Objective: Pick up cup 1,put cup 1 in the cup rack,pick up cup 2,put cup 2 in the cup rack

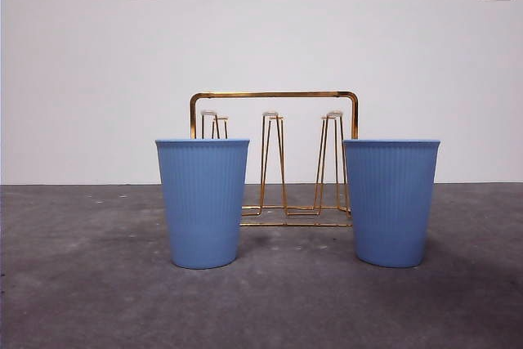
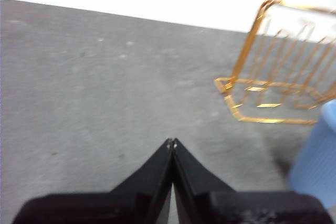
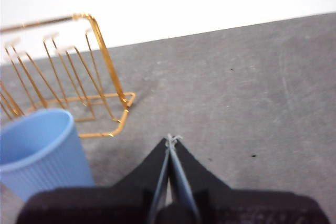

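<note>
Both tools are pinched fully closed with nothing between their jaws. The left tool hangs over bare grey desk, its jaw tips meeting in a point. In its wrist view the rack sits at about two o'clock from those tips, well apart, and the side of a blue cup shows near three o'clock. The right tool is in a mirrored pose, also above bare desk, with a cup at about nine o'clock from its tips and the rack at about ten o'clock beyond it. Neither tool touches anything, and neither arm shows in the front view, so both look parked in a waiting pose off to the sides.

In the front view the two ribbed blue cups stand upright, mouths up, on the desk. The left-hand cup is at about seven o'clock from the rack's middle and the right-hand cup at about five o'clock, each in front of the gold wire rack and partly covering one end of it. The gap between them leaves the middle pegs exposed, which should keep the rack reachable from above.

No peg carries a cup, so the task appears not yet begun. Either tool would have to open before taking a cup.
</note>
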Motion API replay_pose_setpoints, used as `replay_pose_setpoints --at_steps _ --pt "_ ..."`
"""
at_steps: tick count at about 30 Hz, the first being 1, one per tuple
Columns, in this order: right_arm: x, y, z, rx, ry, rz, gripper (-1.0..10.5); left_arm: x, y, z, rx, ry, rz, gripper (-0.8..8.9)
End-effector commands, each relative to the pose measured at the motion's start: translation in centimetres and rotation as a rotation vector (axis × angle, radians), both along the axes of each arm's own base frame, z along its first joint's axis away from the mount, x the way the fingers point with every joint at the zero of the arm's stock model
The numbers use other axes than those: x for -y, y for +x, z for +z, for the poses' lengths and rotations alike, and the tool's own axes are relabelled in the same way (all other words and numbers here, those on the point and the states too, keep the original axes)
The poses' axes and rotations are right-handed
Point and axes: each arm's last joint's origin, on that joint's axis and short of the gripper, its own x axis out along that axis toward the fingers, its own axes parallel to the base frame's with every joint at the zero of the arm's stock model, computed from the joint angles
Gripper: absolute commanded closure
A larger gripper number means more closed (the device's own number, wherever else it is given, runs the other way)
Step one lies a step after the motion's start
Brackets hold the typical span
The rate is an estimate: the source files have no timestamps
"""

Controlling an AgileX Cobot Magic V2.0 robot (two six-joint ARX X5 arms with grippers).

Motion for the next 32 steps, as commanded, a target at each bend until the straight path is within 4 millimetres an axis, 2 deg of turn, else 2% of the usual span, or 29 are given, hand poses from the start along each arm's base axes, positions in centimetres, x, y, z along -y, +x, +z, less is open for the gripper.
replay_pose_setpoints --at_steps 1,8,12,19,25,32 --pt "0.0 -0.4 2.3 0.056 0.119 -0.004 9.6 0.1 -0.5 1.9 0.012 -0.06 -0.03 8.19" --pt "-0.2 -1.6 7.7 0.081 0.145 0.077 9.6 0.6 -1.9 7.1 0.037 -0.098 -0.187 8.2" --pt "-0.4 -2.4 10.8 -0.014 0.127 0.108 9.6 0.8 -2.6 10.1 0.03 -0.125 -0.264 8.19" --pt "-0.6 -3.5 16.8 -0.199 -0.012 0.219 9.6 1.1 -3.7 15.3 -0.023 -0.146 -0.358 8.2" --pt "-0.8 -3.8 20.3 -0.381 -0.076 0.322 9.6 1.3 -4.0 18.1 -0.143 -0.106 -0.445 8.2" --pt "-0.9 -3.3 22.1 -0.543 -0.125 0.401 9.6 1.7 -3.9 19.6 -0.29 -0.038 -0.55 8.2"
